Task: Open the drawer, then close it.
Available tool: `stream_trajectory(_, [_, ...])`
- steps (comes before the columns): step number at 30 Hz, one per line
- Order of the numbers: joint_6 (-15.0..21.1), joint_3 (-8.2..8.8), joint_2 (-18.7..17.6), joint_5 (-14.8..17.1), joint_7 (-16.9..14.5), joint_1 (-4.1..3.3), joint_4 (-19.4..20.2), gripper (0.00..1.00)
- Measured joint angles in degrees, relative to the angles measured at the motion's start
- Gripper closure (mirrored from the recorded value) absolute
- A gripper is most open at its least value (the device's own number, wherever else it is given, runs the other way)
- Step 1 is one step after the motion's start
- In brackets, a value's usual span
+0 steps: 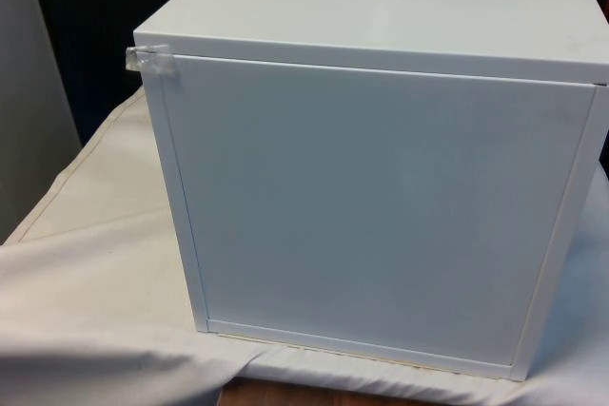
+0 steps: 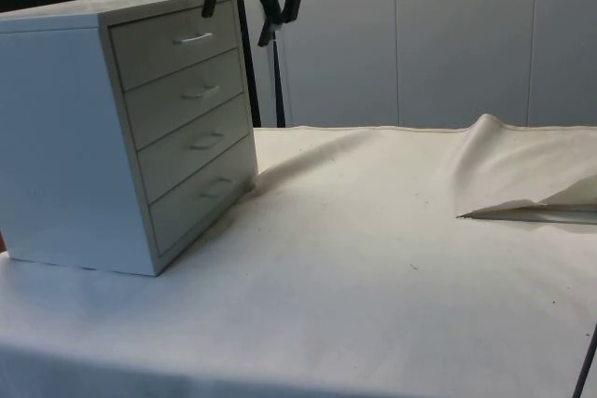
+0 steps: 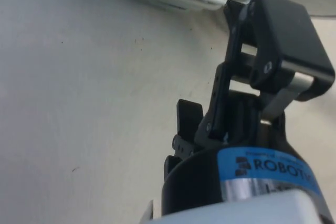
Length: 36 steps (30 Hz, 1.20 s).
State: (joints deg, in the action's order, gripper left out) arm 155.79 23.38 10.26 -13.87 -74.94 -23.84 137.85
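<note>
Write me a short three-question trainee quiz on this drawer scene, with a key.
1. True or false: every drawer of the chest of drawers is shut flush with its front.
2. How many drawers does the chest have? A) two B) three C) four
3. Fill in: in the side view, the end effector hangs in the air close to the ____ drawer's handle.

Key:
1. True. All the fronts sit level, none pulled out.
2. C. Four fronts are stacked one above the other, each with a small handle.
3. Top. It is beside the chest's upper corner, near the top drawer, not touching the white cloth.
</note>
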Motion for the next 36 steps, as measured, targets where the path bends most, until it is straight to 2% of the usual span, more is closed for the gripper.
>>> stream_trajectory(8, [4.13, 0.52, -1.72, -1.09, 0.69, 0.17, 0.06, 0.0])
stream_trajectory(11, [4.64, 0.69, -2.01, -1.2, 0.57, 0.23, 0.06, 0.0])
stream_trajectory(17, [8.48, 1.49, -3.78, -1.26, -0.97, 0.23, 0.23, 0.0])
stream_trajectory(31, [16.79, 1.78, -4.58, -1.26, -1.72, 0.17, 4.13, 0.0])
stream_trajectory(36, [19.88, 1.89, -5.96, -1.26, -1.72, 0.17, 4.64, 0.0])
